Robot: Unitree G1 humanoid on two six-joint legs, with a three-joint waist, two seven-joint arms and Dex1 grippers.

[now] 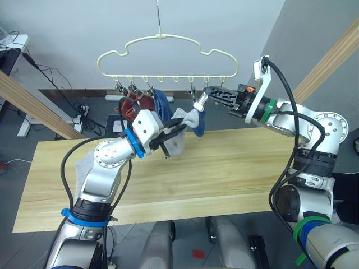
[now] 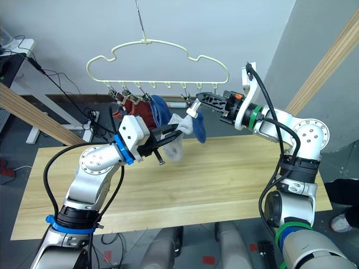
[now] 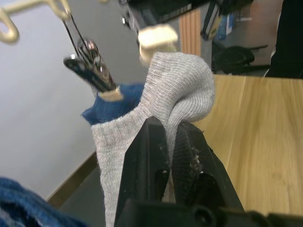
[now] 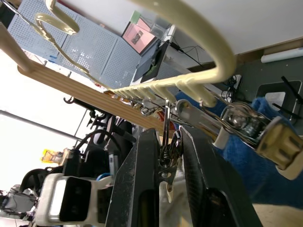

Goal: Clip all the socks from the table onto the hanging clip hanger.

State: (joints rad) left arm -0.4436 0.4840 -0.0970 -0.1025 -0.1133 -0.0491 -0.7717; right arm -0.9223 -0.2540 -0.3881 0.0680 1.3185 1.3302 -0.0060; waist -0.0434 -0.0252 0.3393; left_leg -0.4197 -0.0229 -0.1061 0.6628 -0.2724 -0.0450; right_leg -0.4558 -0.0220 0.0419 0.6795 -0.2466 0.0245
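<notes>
Grey sock raised to clip hanger, both grippers engaged.

Left gripper (image 1: 173,132) pinches the light grey sock (image 3: 175,90) above the table (image 1: 235,168). Right gripper (image 1: 208,93) squeezes a metal clip (image 4: 165,163) on the clip hanger (image 1: 162,40); a blue sock (image 1: 162,102) and a red sock (image 1: 137,105) hang behind.

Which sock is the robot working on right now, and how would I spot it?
Find the cream clip hanger hanging above the table; red and blue socks already dangle from its clips. Just below its row of clips, the left gripper pinches a light grey sock. It is the only pale one off the table, bunched beside a blue sock.
</notes>
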